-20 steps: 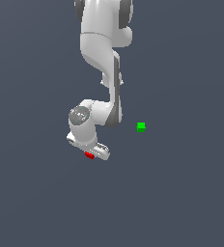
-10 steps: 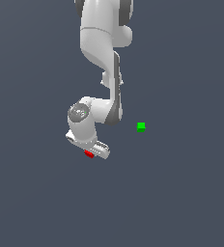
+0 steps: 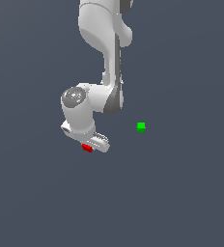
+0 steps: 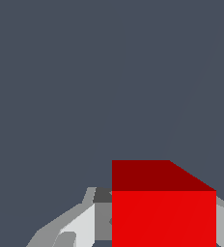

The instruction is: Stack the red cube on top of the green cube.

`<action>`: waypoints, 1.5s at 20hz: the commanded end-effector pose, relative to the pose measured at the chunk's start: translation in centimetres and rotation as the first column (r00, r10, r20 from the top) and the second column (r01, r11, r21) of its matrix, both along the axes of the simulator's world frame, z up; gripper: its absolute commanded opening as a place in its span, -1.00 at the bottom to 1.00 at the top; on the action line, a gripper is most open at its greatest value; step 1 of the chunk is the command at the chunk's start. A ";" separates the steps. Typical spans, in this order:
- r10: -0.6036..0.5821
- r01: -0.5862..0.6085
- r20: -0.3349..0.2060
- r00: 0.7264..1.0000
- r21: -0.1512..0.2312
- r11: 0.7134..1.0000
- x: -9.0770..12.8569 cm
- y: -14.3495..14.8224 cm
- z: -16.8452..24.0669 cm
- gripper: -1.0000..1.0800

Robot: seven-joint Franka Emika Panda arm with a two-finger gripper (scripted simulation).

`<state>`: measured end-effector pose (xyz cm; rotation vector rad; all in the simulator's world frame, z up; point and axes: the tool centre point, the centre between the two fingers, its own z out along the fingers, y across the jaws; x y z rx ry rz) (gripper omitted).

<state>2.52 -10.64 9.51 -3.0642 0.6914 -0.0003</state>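
Note:
The red cube (image 3: 87, 148) sits between the fingertips of my gripper (image 3: 89, 146), which is shut on it and holds it slightly above the grey floor. In the wrist view the red cube (image 4: 162, 212) fills the space between the two fingers (image 4: 82, 224), and its top and one side face show. The green cube (image 3: 141, 127) rests on the floor, apart from the gripper, toward the exterior view's right and a little farther back. The green cube does not show in the wrist view.
The white arm (image 3: 104, 43) rises from the gripper to the top of the exterior view. The plain dark grey floor (image 3: 181, 202) surrounds both cubes.
The wrist and gripper have moved upward, and the red cube has risen with them. The green cube has not moved.

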 end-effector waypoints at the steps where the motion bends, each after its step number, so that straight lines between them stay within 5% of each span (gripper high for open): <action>1: 0.000 0.000 -0.001 1.000 0.000 1.000 0.0 0.0 1.3 -1.00; 17: 0.000 0.000 0.001 1.000 0.000 1.000 -0.9 1.5 2.0 -1.00; 30: 0.001 -0.001 0.001 1.000 0.000 1.000 -6.7 10.9 0.1 -1.00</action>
